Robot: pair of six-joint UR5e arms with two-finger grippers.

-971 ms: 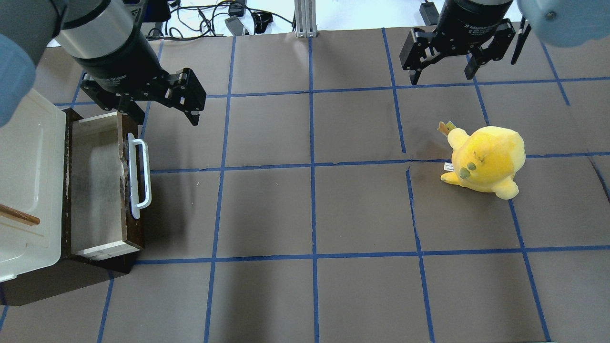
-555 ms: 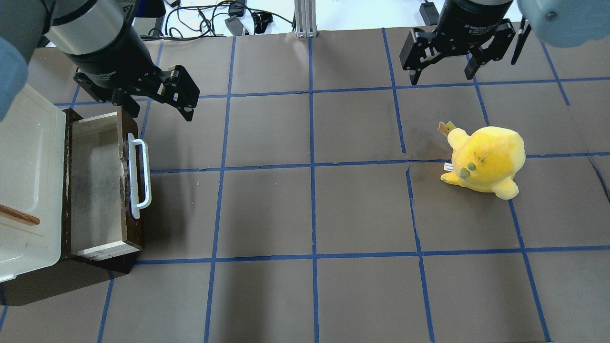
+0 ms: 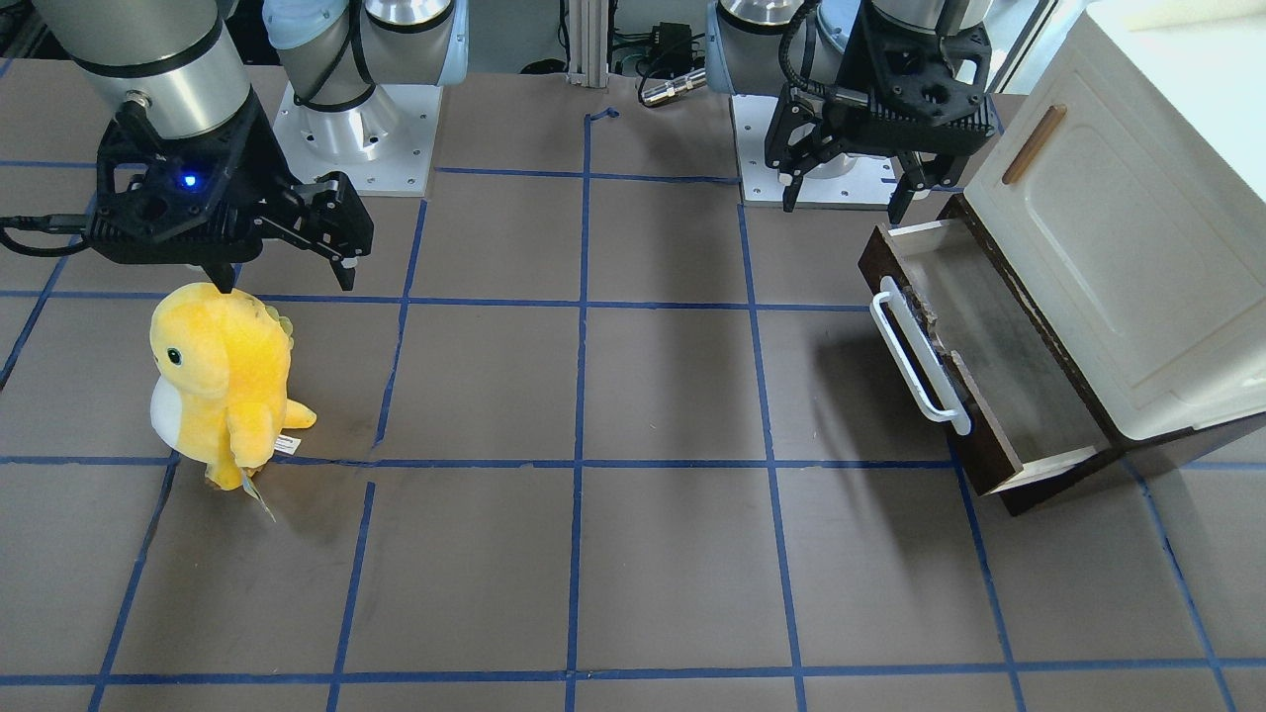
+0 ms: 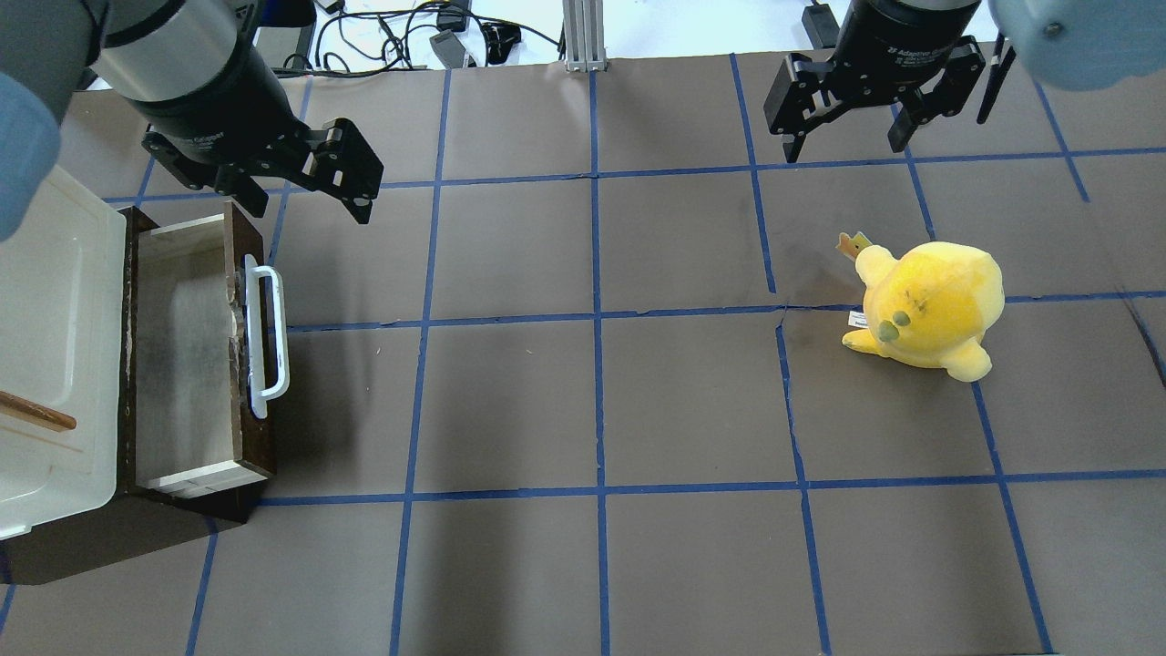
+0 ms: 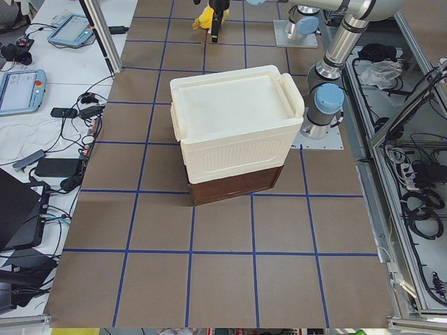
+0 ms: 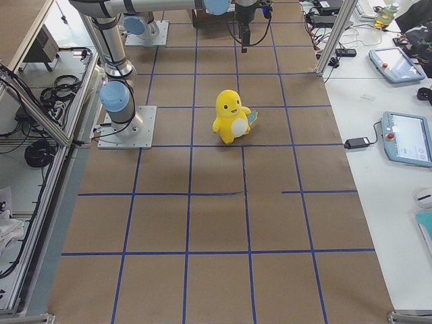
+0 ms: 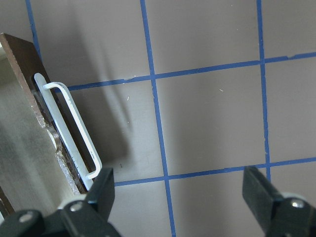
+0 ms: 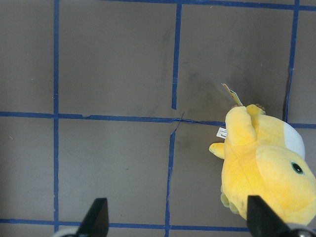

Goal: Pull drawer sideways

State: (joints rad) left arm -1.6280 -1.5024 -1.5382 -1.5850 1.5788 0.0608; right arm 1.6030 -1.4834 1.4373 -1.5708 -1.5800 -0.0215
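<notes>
Since the drawer (image 4: 187,346) sits pulled far out from under the cream box (image 4: 55,319), with its grey bottom showing, I think the pulling is mostly done. The drawer is at the left end of the surface (image 4: 583,410). Its white handle (image 4: 281,337) faces the middle, and nothing touches it. I cannot tell if the drawer can slide out more. So maybe a little pull is left, or maybe only moving the arm away.

The left tool (image 3: 847,206) hangs above the surface, just beside one end of the drawer front. It is wide open and holds nothing. The right tool (image 4: 843,148) is wide open and empty too, over on the other side, near the yellow toy (image 4: 929,310).

In front of the handle there is a lot of bare surface. The toy is well apart from it. The box blocks the way behind the drawer. The drawer's thin side walls are edges that a finger could bump.
</notes>
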